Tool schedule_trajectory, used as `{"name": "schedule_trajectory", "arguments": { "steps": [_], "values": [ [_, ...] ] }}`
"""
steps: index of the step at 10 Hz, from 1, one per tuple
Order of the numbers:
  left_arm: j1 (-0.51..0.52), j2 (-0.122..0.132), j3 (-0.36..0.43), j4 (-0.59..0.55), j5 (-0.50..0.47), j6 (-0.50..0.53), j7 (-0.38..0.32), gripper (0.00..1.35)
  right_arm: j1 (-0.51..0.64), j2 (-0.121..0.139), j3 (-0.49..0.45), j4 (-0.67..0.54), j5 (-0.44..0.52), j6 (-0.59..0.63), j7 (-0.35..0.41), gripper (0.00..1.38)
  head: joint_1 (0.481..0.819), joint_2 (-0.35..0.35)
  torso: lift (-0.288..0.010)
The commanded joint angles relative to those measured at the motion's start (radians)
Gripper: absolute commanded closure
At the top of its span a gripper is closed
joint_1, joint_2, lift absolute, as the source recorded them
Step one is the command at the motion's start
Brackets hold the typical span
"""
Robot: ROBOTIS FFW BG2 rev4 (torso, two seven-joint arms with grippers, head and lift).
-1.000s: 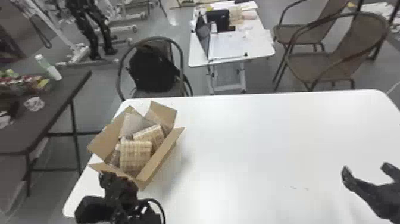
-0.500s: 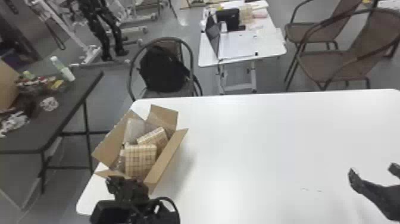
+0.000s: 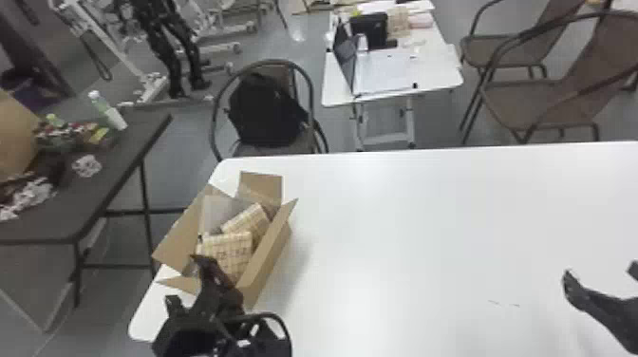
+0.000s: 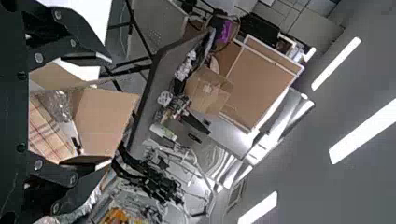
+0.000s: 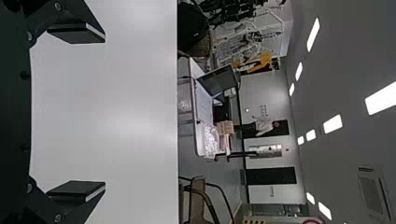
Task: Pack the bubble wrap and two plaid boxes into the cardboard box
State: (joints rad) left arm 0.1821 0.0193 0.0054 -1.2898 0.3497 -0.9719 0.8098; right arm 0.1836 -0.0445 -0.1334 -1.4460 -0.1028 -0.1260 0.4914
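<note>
Right claw cut off, cardboard box partly hidden

The cardboard box is placed at the left end of the worktable. Inside it, two plaid boxes are held, one nearer and the other behind it to the right, with the bubble wrap behind the nearer one. To the left of the worktable a side table is set, and on it a bottle is placed. Behind the worktable, a chair is occupied by a backpack; right of this, a laptop is supported by a farther table, with two chairs positioned farther right.
</note>
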Motion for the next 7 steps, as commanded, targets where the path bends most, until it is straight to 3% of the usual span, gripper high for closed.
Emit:
{"name": "schedule_trajectory", "arguments": {
  "steps": [1, 3, 4, 5, 7],
  "values": [
    [0.023, 0.007, 0.035, -0.077, -0.232, 0.042, -0.012, 0.01, 0.013, 0.002, 0.000, -0.043, 0.029, 0.000, -0.017, 0.18, 0.695, 0.286, -0.037],
    [0.103, 0.013, 0.024, -0.221, -0.276, 0.136, -0.248, 0.11, 0.033, 0.015, 0.001, -0.100, 0.035, 0.000, -0.028, 0.18, 0.695, 0.242, -0.037],
    [0.165, 0.013, -0.002, -0.310, -0.279, 0.240, -0.330, 0.10, 0.062, 0.026, 0.003, -0.160, 0.037, 0.006, -0.050, 0.18, 0.695, 0.199, -0.037],
    [0.209, 0.010, -0.018, -0.356, -0.281, 0.305, -0.405, 0.10, 0.089, 0.037, 0.017, -0.228, 0.028, 0.037, -0.076, 0.18, 0.695, 0.163, -0.037],
    [0.290, 0.016, -0.061, -0.401, -0.258, 0.395, -0.465, 0.10, 0.140, 0.038, 0.066, -0.347, 0.060, 0.111, -0.097, 0.18, 0.695, 0.129, -0.037]
  ]
}}
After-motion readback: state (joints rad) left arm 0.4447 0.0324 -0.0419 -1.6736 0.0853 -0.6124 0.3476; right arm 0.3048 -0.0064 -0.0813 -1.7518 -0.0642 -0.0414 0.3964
